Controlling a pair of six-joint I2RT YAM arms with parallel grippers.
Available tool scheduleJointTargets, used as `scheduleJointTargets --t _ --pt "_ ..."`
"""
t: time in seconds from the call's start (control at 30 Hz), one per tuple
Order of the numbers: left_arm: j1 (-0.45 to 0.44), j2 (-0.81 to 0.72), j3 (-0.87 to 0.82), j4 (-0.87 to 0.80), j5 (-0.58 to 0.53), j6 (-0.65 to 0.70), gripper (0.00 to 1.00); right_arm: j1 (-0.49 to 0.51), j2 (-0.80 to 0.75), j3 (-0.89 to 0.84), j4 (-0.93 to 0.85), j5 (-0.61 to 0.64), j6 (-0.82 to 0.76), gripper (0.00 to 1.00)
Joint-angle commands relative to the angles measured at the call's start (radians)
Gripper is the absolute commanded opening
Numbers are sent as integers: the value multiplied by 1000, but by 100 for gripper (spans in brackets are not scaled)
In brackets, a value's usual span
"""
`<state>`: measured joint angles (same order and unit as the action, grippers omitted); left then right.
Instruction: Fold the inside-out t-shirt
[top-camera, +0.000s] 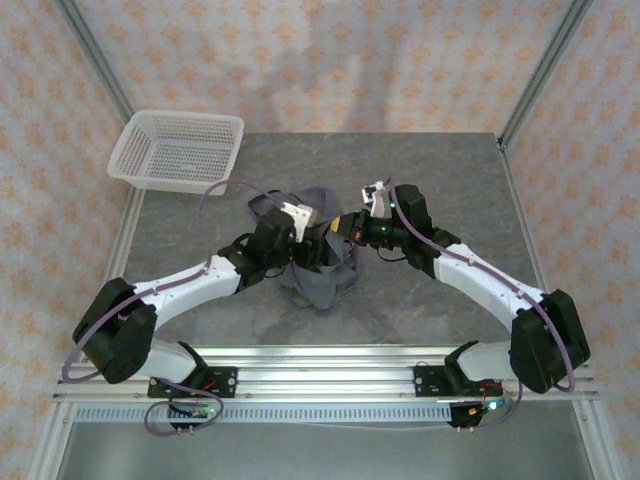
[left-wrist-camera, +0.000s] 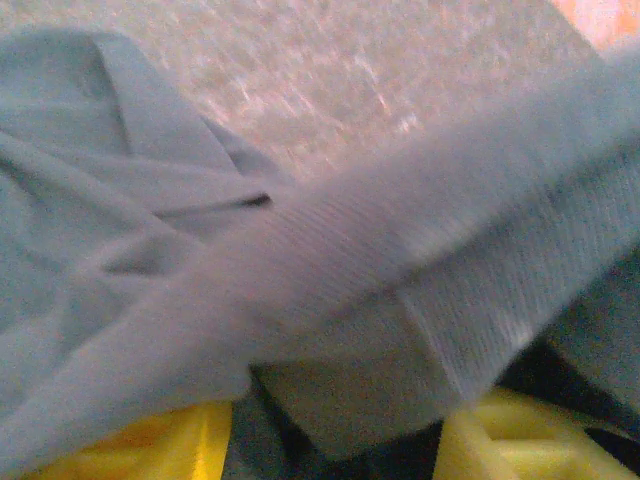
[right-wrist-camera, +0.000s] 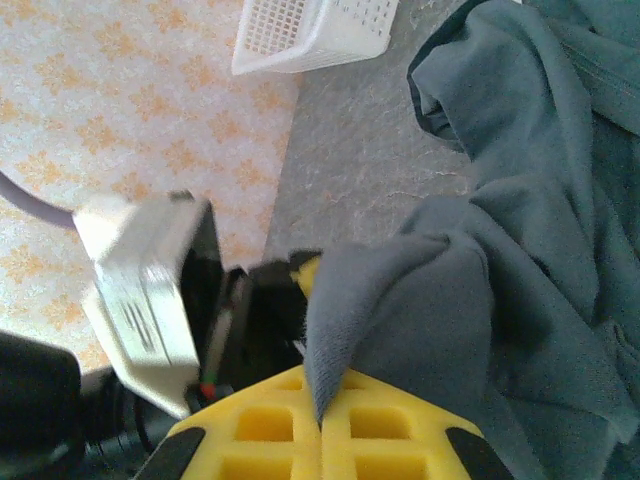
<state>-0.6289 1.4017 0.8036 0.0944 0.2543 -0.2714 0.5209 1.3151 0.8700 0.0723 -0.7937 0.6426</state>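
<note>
Likely an early gathering step: the shirt lies bunched at frame centre on the surface. The right end effector is clamped on a fold. The left end effector has cloth across it, and I cannot tell whether it grips. The next move probably calls for 2 firm holds, then spreading the shirt flat.

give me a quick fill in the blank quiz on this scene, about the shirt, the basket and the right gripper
1. The right gripper is ___ on a fold of the t-shirt.
2. Its fingers are ___ in colour.
3. The basket at the far left corner of the table is ___ in colour.
4. The t-shirt lies ___ the basket, bunched on the table.

Missing words: shut; yellow; white; outside
</note>
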Motion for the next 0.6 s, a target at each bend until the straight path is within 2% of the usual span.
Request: scheduleJointTargets --t 0.0,0.13,0.2,0.33,0.57 --pt "32 -22 9 125 33 -24 51 -1 -29 33 0 -18 -5 0" --pt "42 -12 32 166 186 -30 38 -1 -23 33 -6 -6 0 0" --pt "47 4 33 183 243 -46 24 -1 -16 38 -18 5 2 0" --pt "50 -21 5 211 273 -89 0 -1 -9 49 -76 51 -15 0" --pt "70 -171 -11 139 294 -155 0 -79 16 11 -138 102 7 0"
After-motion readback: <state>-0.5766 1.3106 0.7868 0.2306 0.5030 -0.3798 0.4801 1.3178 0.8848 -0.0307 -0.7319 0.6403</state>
